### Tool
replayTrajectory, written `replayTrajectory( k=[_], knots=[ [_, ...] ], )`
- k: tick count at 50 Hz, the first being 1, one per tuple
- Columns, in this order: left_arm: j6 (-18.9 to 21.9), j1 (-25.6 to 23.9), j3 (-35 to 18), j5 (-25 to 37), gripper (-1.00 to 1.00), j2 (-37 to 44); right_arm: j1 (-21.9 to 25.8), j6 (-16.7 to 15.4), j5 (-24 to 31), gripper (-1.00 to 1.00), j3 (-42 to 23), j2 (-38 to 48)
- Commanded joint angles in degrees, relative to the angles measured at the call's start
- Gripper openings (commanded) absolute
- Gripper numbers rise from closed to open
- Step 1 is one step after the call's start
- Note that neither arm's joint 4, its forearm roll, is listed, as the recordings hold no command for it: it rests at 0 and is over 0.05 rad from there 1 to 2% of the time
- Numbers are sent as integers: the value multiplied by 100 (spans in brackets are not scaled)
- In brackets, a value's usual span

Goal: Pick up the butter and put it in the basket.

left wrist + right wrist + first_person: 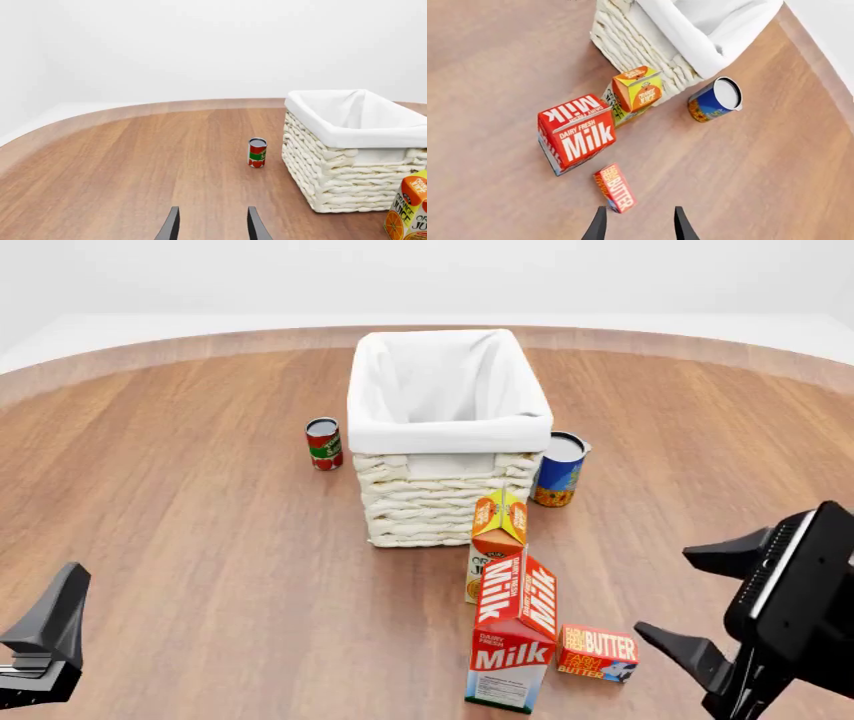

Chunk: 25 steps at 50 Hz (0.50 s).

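The butter [598,653] is a small flat red-orange box lying on the table near the front, just right of the milk carton [514,635]. In the right wrist view the butter [615,188] lies just ahead of my right gripper [638,221], slightly off to one side. That gripper [697,605] hangs open above and right of the butter, holding nothing. The cream wicker basket [447,436] with its white liner stands at the table's centre, beyond the cartons. My left gripper [47,640] is open and empty at the front left, far from the butter; its fingers [171,226] point straight ahead, past the left of the basket [333,170].
An orange juice carton [498,530] stands between the milk carton and the basket. A red can [323,443] stands left of the basket and a blue can [561,468] right of it. The milk carton [577,132] stands close beside the butter.
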Motion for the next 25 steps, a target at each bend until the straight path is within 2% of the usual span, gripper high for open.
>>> replayTrajectory(
  k=[1, 13, 25],
  knots=[
    [0, 0, 0, 0, 100, 0, 171, 576, -32, 100, 90, 144],
    [0, 0, 0, 0, 100, 0, 140, 697, -100, 100, 217, 209],
    [0, 0, 0, 0, 100, 0, -135, 437, -492, 100, 417, 632]
  ],
)
